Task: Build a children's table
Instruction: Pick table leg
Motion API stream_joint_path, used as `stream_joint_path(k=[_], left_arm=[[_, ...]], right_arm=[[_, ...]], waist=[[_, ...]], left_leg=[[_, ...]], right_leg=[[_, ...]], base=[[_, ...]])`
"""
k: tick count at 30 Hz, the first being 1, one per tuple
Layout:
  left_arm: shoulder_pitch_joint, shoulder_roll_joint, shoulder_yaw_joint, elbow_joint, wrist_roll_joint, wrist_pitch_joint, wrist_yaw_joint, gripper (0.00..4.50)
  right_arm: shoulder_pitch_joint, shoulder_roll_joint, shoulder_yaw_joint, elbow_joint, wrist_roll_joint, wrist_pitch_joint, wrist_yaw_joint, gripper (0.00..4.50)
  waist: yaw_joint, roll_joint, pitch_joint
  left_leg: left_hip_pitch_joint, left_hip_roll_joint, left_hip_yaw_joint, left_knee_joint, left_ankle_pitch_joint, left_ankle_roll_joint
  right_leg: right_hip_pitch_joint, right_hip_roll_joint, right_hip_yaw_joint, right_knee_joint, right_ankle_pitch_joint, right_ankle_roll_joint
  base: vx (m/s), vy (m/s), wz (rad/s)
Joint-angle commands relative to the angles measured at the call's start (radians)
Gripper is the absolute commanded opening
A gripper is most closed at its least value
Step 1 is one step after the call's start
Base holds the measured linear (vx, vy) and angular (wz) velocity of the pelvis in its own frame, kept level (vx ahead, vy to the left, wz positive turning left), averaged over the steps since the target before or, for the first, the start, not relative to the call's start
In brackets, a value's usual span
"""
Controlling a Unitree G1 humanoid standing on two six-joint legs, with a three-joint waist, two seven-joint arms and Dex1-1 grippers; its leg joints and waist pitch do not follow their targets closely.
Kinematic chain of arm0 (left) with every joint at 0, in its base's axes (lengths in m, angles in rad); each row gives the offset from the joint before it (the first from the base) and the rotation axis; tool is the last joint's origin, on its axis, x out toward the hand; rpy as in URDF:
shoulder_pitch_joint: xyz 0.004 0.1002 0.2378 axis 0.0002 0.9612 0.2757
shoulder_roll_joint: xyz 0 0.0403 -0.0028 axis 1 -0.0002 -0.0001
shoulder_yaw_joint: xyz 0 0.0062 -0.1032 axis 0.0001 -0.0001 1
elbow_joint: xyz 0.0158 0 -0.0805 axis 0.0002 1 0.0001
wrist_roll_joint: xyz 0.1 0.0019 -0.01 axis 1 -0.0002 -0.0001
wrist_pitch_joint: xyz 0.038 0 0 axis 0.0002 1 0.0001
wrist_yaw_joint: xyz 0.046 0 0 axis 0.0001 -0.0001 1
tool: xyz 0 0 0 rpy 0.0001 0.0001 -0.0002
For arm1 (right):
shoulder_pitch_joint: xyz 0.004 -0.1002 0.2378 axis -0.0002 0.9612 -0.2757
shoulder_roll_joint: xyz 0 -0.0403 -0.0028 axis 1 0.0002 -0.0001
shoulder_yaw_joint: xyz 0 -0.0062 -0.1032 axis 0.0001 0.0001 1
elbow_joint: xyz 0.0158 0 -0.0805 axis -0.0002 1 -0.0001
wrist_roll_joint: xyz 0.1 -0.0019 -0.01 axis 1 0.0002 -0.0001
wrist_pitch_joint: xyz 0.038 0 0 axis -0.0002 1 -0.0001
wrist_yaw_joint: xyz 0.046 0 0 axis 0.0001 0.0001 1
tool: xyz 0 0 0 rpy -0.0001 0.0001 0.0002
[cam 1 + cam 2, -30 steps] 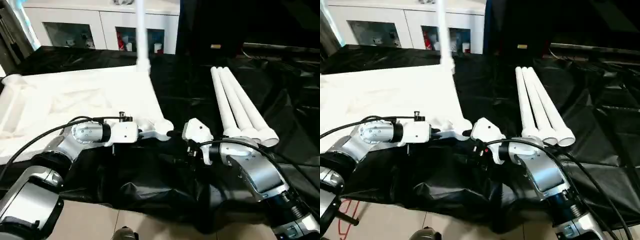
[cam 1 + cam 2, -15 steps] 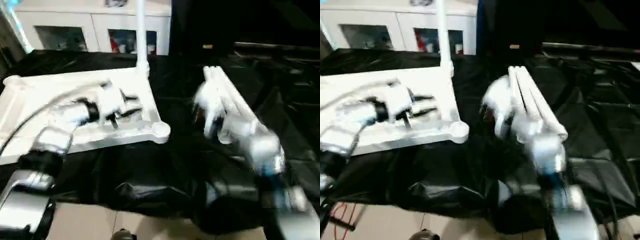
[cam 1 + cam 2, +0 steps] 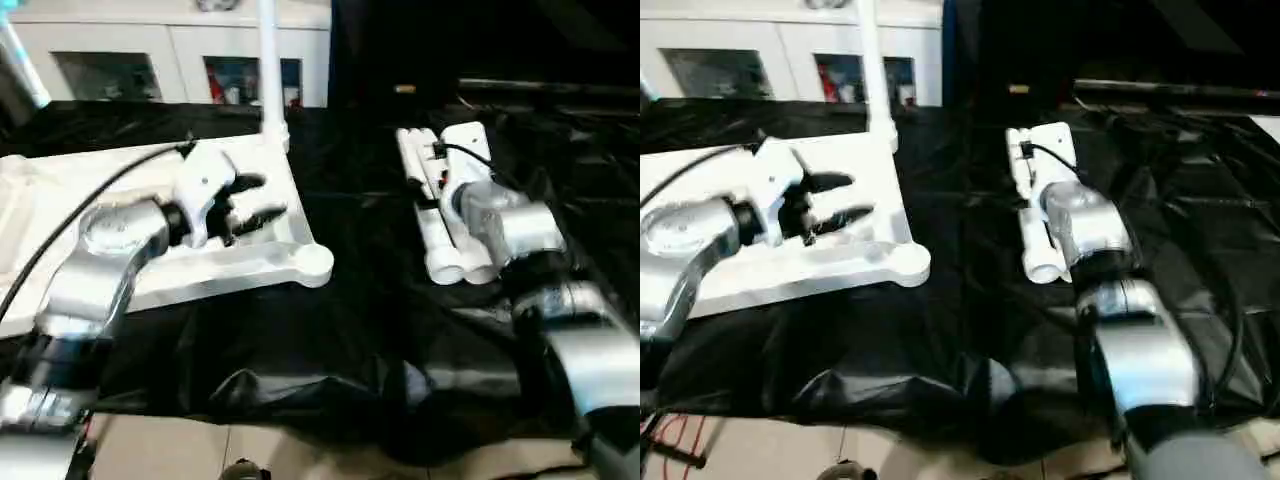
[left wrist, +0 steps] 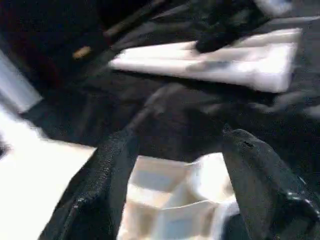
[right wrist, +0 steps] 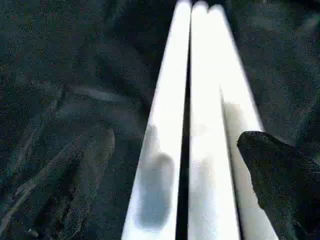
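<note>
1. Three long white tapered plastic tube legs [image 3: 436, 215] lie side by side, touching, on the black-sheeted surface [image 3: 360, 330], long axes running away from the robot.
2. The right hand [image 5: 280, 175] hangs directly over those legs, fingers spread wide, holding nothing; it is much the nearer hand.
3. Well apart from the legs, the upturned white plastic tabletop [image 3: 240, 265] carries one upright leg [image 3: 268, 70] at its far corner; the left hand [image 3: 250, 200] hovers over it, fingers apart.

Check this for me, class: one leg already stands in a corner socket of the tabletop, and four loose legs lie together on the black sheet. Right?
Not quite: three loose legs lie together, as the right wrist view shows. One leg does stand in the tabletop, on the black sheet.
</note>
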Motion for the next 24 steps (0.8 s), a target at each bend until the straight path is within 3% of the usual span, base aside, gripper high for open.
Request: stream_joint_path(k=[1,3,4,6,8,11,12,15,20,21,23,24], left_arm=[[0.005,0.024,-0.010,-0.074,-0.040,0.047,-0.032,3.31],[0.017,0.034,-0.017,-0.119,-0.048,0.073,-0.041,3.31],[0.022,0.036,-0.019,-0.135,-0.036,0.071,-0.036,3.31],[0.025,0.034,-0.019,-0.142,-0.031,0.078,-0.028,3.31],[0.037,0.046,-0.014,-0.179,-0.052,0.129,-0.036,3.31],[0.045,0.056,-0.012,-0.211,-0.072,0.165,-0.035,3.31],[0.045,0.063,-0.015,-0.217,-0.075,0.172,-0.040,3.31],[0.040,0.076,-0.021,-0.228,-0.080,0.185,-0.057,3.31],[0.028,0.090,-0.027,-0.248,-0.095,0.198,-0.091,3.31],[0.011,0.111,-0.039,-0.266,-0.108,0.216,-0.126,3.40],[0.004,0.119,-0.045,-0.271,-0.112,0.223,-0.137,3.40],[-0.006,0.124,-0.051,-0.266,-0.111,0.224,-0.141,3.40]], right_arm=[[-0.021,0.005,-0.005,0.040,0.004,0.011,0.022,4.50],[-0.036,0.011,-0.014,0.077,0.011,-0.017,0.038,4.50],[-0.040,0.014,-0.014,0.093,0.009,-0.028,0.042,4.50],[-0.044,0.016,-0.007,0.107,-0.005,-0.021,0.031,4.50],[-0.059,0.020,-0.013,0.141,-0.004,-0.010,0.024,4.50],[-0.071,0.027,-0.019,0.171,-0.002,-0.013,0.018,4.50],[-0.073,0.031,-0.023,0.178,0.001,-0.019,0.018,4.50],[-0.085,0.041,-0.023,0.200,0.006,0.005,0.058,4.50],[-0.100,0.045,-0.044,0.222,0.027,0.040,0.077,4.50],[-0.115,0.041,-0.058,0.241,0.038,0.063,0.079,4.23],[-0.120,0.039,-0.061,0.247,0.039,0.068,0.077,4.16],[-0.125,0.038,-0.067,0.254,0.040,0.075,0.072,4.11]], waist=[[-0.002,0.010,-0.054],[-0.007,0.011,-0.048],[-0.008,0.012,-0.037],[-0.009,0.011,-0.037],[-0.010,0.018,-0.028],[-0.012,0.020,-0.028],[-0.013,0.025,-0.021],[-0.013,0.023,-0.011],[-0.012,0.031,0.000],[-0.011,0.032,0.004],[-0.011,0.032,0.007],[-0.006,0.056,0.012]], left_leg=[[0.013,0.018,0.001,-0.067,-0.203,-0.036],[0.012,0.019,0.001,-0.067,-0.198,-0.030],[0.010,0.019,0.002,-0.067,-0.194,-0.019],[0.008,0.018,0.003,-0.064,-0.151,-0.009],[0.006,0.018,0.003,-0.064,-0.132,-0.003],[0.001,0.017,0.004,-0.059,-0.064,0.029],[0.001,0.018,0.004,-0.060,-0.074,0.034],[0.004,0.023,0.006,-0.065,-0.136,0.025],[0.005,0.024,0.008,-0.068,-0.133,0.018],[0.007,0.025,0.009,-0.069,-0.150,0.014],[0.006,0.025,0.009,-0.071,-0.156,0.007],[0.006,0.025,0.006,-0.069,-0.156,-0.002]], right_leg=[[0.049,-0.065,0.050,-0.071,-0.077,-0.220],[0.048,-0.065,0.050,-0.068,-0.059,-0.236],[0.045,-0.065,0.051,-0.071,-0.057,-0.243],[0.052,-0.064,0.051,-0.065,-0.023,-0.255],[0.047,-0.063,0.051,-0.063,0.010,-0.263],[0.047,-0.059,0.049,-0.054,0.106,-0.285],[0.043,-0.059,0.049,-0.055,0.105,-0.293],[0.044,-0.064,0.050,-0.062,0.022,-0.296],[0.041,-0.065,0.052,-0.063,0.015,-0.300],[0.039,-0.066,0.052,-0.066,-0.007,-0.299],[0.039,-0.067,0.053,-0.066,-0.025,-0.300],[0.037,-0.070,0.052,-0.062,-0.027,-0.300]], base=[[0.000,0.000,0.00],[0.000,0.000,0.00],[0.000,0.000,0.00],[0.000,0.000,0.00],[0.000,0.000,0.00],[0.000,0.000,0.00],[0.000,0.000,0.00],[0.000,0.000,0.00],[0.000,0.000,0.00],[0.000,0.000,0.00],[0.000,0.000,0.00],[0.000,0.000,0.00]])
